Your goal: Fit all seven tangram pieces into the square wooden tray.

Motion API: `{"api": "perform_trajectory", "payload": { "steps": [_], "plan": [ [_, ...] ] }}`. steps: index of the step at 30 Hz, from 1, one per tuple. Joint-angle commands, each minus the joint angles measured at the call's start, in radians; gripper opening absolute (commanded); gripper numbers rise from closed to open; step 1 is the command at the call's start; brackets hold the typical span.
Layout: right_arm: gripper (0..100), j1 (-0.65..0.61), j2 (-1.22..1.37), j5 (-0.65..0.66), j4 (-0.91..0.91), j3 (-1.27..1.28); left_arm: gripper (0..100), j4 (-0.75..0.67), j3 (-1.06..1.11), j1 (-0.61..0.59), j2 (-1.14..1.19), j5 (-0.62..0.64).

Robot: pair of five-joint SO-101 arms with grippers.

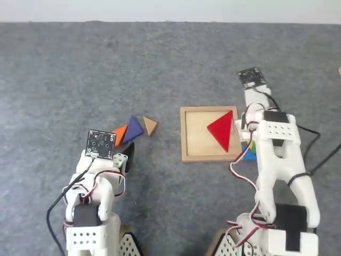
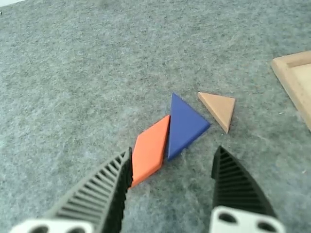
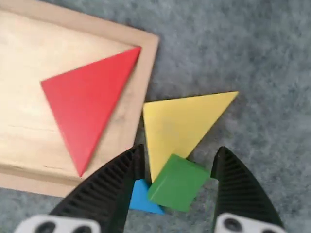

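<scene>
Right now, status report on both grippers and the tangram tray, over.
Left gripper open by orange piece and blue triangle. Right gripper open above green square. Tray holds red triangle alone. Green square overlapping yellow triangle.

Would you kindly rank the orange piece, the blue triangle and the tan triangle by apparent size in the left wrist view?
1. blue triangle and orange piece: these look about alike, so I won't rank them.
2. tan triangle: clearly the smallest.

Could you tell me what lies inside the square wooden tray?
One large red triangle lies in the square wooden tray; the rest is bare wood. The floor beneath it is hidden.
</scene>
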Motion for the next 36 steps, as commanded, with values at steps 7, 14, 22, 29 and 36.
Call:
{"api": "perform_trajectory", "payload": {
  "steps": [7, 14, 22, 29, 36],
  "plan": [
    [24.5, 0.039, 0.337, -0.103, -0.007, -0.285, 25, -0.009, -0.004, -0.006, 0.011, -0.009],
    [24.5, -0.071, 0.446, -0.13, -0.005, -0.347, 25, -0.009, -0.004, -0.006, 0.011, -0.009],
    [24.6, -0.17, 0.453, -0.138, 0.081, -0.345, 25, -0.009, -0.004, -0.006, 0.011, -0.009],
    [24.6, -0.174, 0.455, -0.138, 0.171, -0.345, 25, -0.009, -0.004, -0.006, 0.011, -0.009],
    [34.5, -0.205, 0.456, -0.192, 0.163, -0.347, 25, -0.009, -0.004, -0.006, 0.011, -0.009]
  ]
}}
